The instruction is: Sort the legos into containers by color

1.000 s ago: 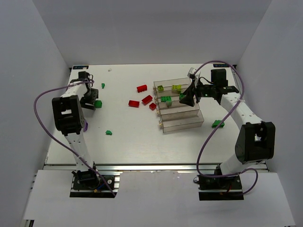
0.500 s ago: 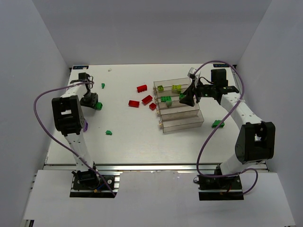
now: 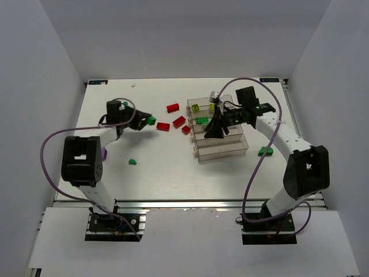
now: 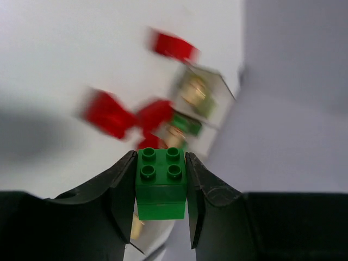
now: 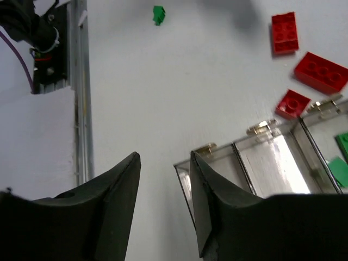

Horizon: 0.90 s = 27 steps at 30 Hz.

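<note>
Evidently mid-delivery: green lego (image 4: 161,182) clamped between left fingers (image 4: 122,190), containers (image 3: 222,151) off at three o'clock; right fingers (image 5: 119,190) spread, empty. Next: align over green-stocked container (image 5: 325,155), release.

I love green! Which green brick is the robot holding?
The green brick squeezed between the fingers of the left gripper. The other green ones lie free: the near-left brick, the right-side brick and the tray brick.
</note>
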{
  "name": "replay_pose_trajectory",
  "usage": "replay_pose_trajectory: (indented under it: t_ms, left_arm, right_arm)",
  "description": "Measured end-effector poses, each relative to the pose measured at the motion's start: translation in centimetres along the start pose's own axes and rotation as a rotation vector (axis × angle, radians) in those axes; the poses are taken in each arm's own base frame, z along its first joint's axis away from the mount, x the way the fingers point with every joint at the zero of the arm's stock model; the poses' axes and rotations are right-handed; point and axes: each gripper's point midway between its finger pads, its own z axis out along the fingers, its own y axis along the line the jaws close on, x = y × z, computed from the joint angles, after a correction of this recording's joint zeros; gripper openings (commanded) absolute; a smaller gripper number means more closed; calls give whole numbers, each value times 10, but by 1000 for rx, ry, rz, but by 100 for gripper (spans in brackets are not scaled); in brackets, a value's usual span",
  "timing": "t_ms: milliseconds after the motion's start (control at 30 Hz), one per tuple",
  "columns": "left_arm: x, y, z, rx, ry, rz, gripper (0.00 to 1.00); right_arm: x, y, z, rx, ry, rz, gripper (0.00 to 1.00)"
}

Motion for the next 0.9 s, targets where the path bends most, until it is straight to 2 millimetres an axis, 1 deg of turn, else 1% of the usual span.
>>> replay_pose_trajectory:
  t_ms: [67,133,200,233,300,367,500,633,767,900]
  left_arm:
    - [43,-47,2,168,107,105,0]
    - [86,-84,-2,295,200,197,0]
    - [121,-107,-9,383,268,258,0]
    - [138,-117,-12,421,299,281,0]
    - [160,-126,-17,463,333,301,0]
    - [170,-130,-18,480,344,305,0]
    - [181,-138,-17,495,344,301,0]
    - [189,-145,-12,504,346,299,0]
    - [197,-142,-7,498,361,292,0]
    - [201,-142,-6,499,370,287,0]
  right_arm:
    - [-12,8,15,-29,20,41,43]
    - [-27,9,31,-35,38,97,46]
    - [-39,4,43,-18,44,174,51]
    - [-42,0,48,1,46,216,57]
    - [-40,-8,52,60,56,305,70]
    - [-38,-18,54,154,69,383,73]
    - [-41,-35,54,305,63,469,75]
    - [-43,-44,55,386,41,526,73]
    - [-46,-51,56,440,20,555,70]
    - [-50,-59,55,490,-6,559,65]
